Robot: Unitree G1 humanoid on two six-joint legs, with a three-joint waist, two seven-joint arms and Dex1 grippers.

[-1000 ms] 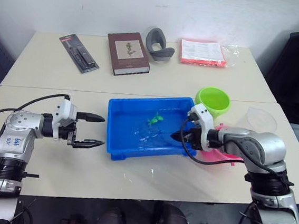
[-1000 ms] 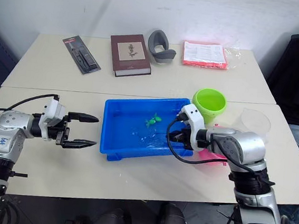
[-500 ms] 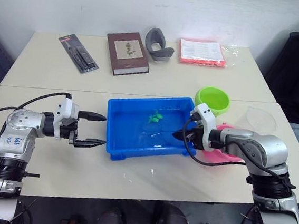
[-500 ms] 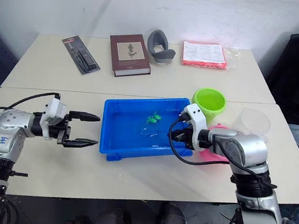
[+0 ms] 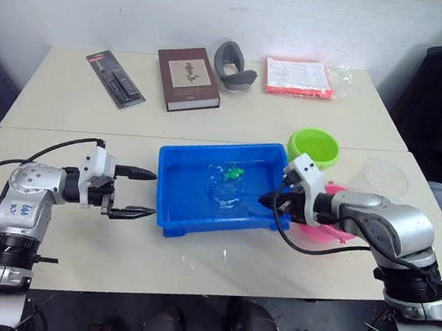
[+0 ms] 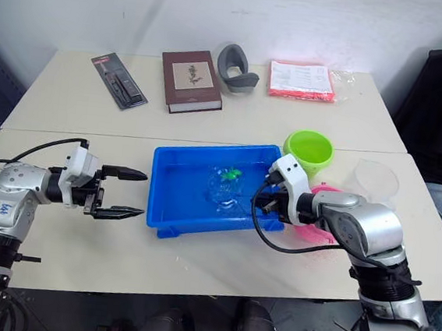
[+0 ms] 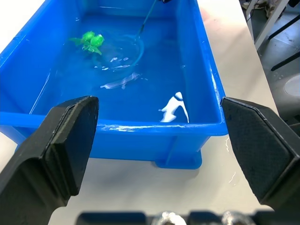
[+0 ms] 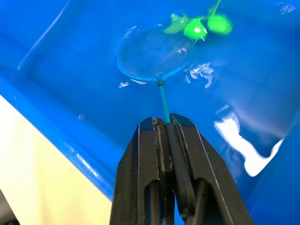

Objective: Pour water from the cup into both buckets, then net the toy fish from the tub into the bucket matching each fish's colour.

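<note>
Floating in the water of the tub [image 5: 171, 208], a green toy fish [image 8: 197, 28] lies just beside the round rim of the net [image 8: 152, 54], apart from the mesh. The net's thin stick runs back to the right gripper [image 8: 166, 124], whose fingers are clenched on it at the tub's right end. The lime green bucket [image 5: 313, 148] stands just behind that arm, the pink bucket [image 5: 333, 223] sits largely hidden under it, and the clear cup [image 5: 384, 176] stands further right near the tabletop [image 5: 195, 269] edge. The left gripper [image 5: 144, 194] hovers off the tub's left wall, fingers spread wide and holding nothing. On the far side of the tabletop lie a brown book [image 5: 188, 78], a black packaged tool [image 5: 116, 79], a grey curved object [image 5: 234, 65] and a red-edged packet [image 5: 298, 77].
</note>
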